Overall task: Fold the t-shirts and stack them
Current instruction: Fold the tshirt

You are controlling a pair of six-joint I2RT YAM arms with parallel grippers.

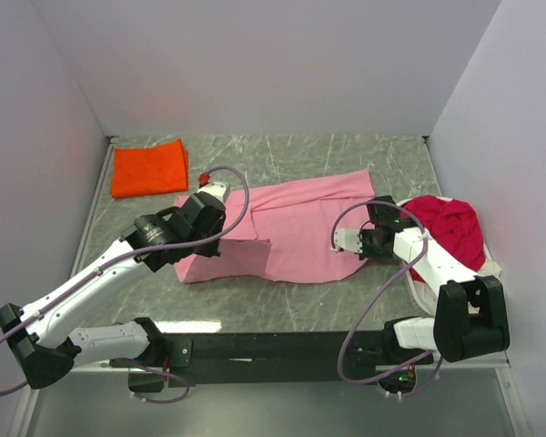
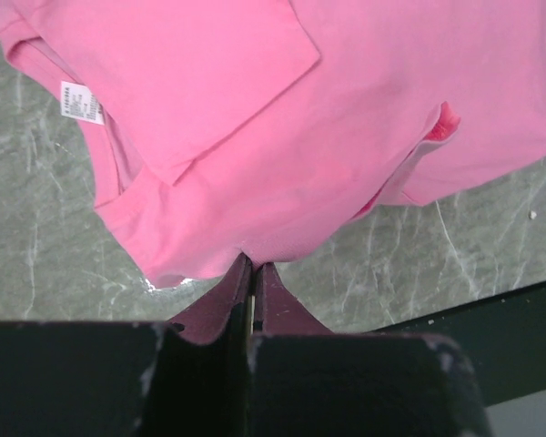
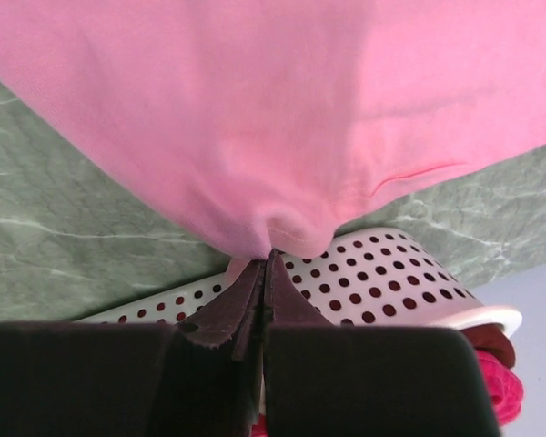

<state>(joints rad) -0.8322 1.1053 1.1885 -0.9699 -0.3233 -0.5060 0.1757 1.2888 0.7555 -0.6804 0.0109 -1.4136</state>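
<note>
Both grippers pinch the light pink t-shirt (image 1: pixel 300 228) spread mid-worktop: the left gripper (image 2: pixel 252 269) on one edge, the right gripper (image 3: pixel 268 259) on the edge beside the perforated basket (image 3: pixel 391 273). Such thin bites could slip, and uneven lifting would skew the fold. The orange-red folded t-shirt (image 1: pixel 148 168) lies in the far-left corner of the marbled grey worktop (image 1: pixel 346 155), which is enclosed by plain white walls (image 1: pixel 273 64).

The top view looks down from above and behind the arm bases (image 1: pixel 409 335) toward the far wall (image 1: pixel 273 64), taking in the whole bench (image 1: pixel 300 155). Each wrist view sits close over the bench, looking down along its own jaws. All three share the pink shirt (image 1: pixel 291 228), each wrist view one end of it; top and right wrist also share the basket (image 3: pixel 391 273).
</note>
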